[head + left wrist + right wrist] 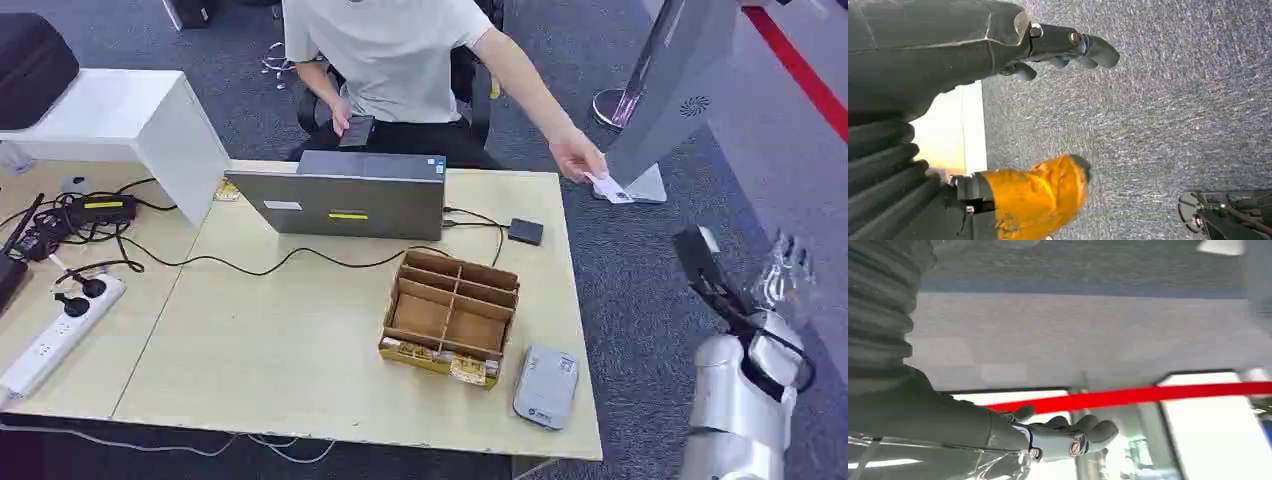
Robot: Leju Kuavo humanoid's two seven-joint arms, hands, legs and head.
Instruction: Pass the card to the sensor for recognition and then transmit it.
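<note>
Taking the card (pixel 609 187) from the person's hand (pixel 577 157) looks like the step in hand: the person sits behind the laptop (pixel 340 203) and reaches an arm out past the far right corner of the tabletop (pixel 280 340), holding the card out over the carpet, just in front of the grey stand (pixel 672 90). The robot's right hand (pixel 786 270) is raised off to the right of the tabletop, well apart from the card, with its fingers (pixel 1098 430) loosely apart and holding nothing, as the right wrist view also shows. The left hand (pixel 1073 47) hangs over the carpet with its fingers slightly curled and nothing in them. To do this well, I judge the right hand should travel forward and toward the card, coming in flat with the fingers parted enough to slip around the card's free end, not the end the person pinches. It should close on the card only once the fingers overlap it well, since a thin card slips or twists easily. The grey reader (pixel 546 385) lies at the near right corner of the tabletop, beside the cardboard divider box (pixel 451 316), so the card should be gripped by one edge, leaving its face free to present there.
</note>
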